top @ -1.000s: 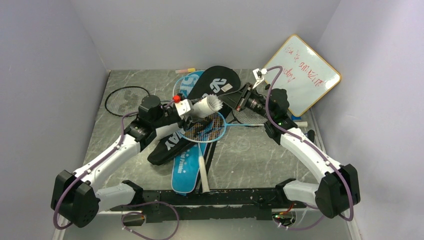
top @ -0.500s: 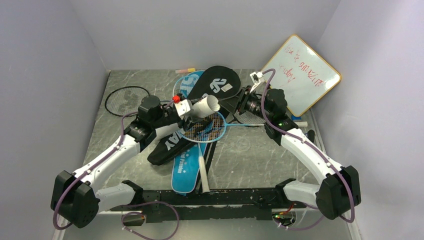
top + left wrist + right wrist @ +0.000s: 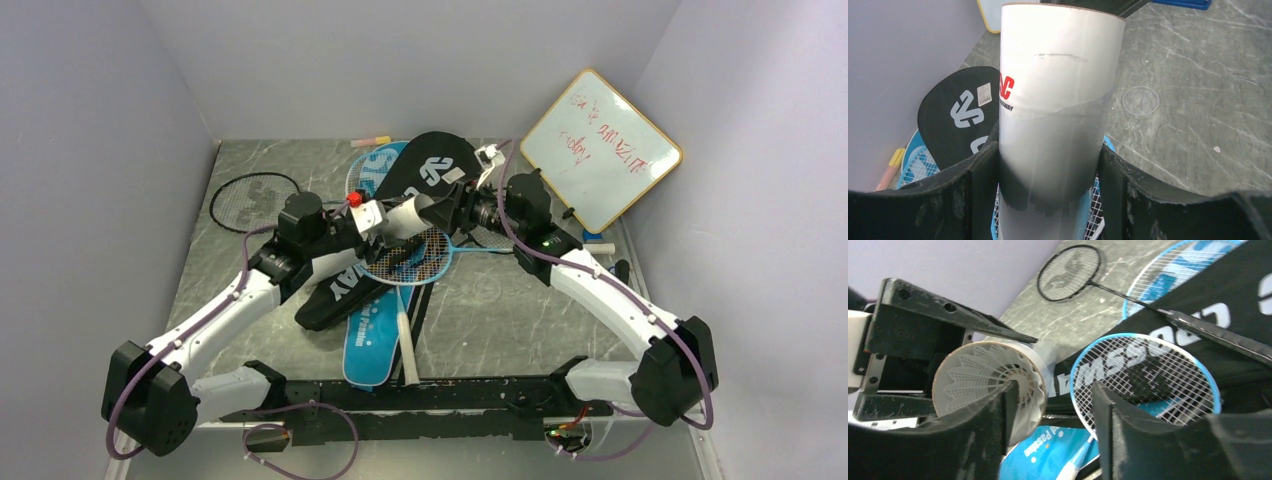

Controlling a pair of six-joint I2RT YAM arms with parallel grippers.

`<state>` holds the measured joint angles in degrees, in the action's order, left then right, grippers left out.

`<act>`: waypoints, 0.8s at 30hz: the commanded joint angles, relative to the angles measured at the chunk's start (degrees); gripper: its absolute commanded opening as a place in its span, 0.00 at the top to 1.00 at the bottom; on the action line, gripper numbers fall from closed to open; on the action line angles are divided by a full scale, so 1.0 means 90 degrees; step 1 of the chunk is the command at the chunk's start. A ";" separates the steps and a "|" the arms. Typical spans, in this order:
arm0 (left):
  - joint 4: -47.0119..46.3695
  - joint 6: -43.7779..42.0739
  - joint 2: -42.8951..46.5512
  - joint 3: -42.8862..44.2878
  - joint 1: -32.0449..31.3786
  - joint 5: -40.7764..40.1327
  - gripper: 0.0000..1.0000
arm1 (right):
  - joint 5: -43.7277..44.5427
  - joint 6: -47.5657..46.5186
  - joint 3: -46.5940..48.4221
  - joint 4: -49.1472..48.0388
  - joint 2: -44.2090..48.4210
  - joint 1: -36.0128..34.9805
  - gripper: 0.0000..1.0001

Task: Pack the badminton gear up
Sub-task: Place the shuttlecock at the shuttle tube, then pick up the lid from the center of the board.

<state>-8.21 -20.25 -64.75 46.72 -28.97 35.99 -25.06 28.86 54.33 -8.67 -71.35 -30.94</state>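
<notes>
A white tube [image 3: 405,214] with a red logo [image 3: 1006,87] on its side hangs nearly level above the grey marbled table [image 3: 500,300], its open mouth turned to the right. At the table's far right corner an orange-rimmed whiteboard [image 3: 600,150] with red writing stands tilted against the pale lavender side wall [image 3: 740,200]. A pink-and-yellow marker [image 3: 370,141] lies well apart from it along the far edge, at the foot of the back wall [image 3: 400,60].

Jaws apart before tube [image 3: 1044,359] mouth, shuttlecock [image 3: 983,380] inside; blue racket [image 3: 1148,375] on black bag [image 3: 1248,305]; blue bag [image 3: 1033,455] underneath; black racket [image 3: 1068,272] on counter [image 3: 1073,320] beyond
</notes>
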 commanded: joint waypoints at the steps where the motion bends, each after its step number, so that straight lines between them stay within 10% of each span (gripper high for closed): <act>1: -0.0348 0.0077 0.0061 0.0170 -0.0012 -0.0578 0.44 | 0.0998 -0.0284 -0.0154 0.0549 0.0626 -0.0029 0.34; 19: 0.0037 0.0050 0.0152 0.0265 0.0089 -0.2114 0.44 | 0.3945 0.0387 -0.1087 0.3252 0.0231 -0.0065 0.10; 24: 0.0041 0.0026 0.0146 0.0268 0.0094 -0.2080 0.44 | 0.4149 0.0460 -0.1412 0.3145 0.0174 -0.0084 0.30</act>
<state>-6.13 -20.21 -64.73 46.96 -28.47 17.63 7.94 31.66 43.27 19.59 -70.72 -31.33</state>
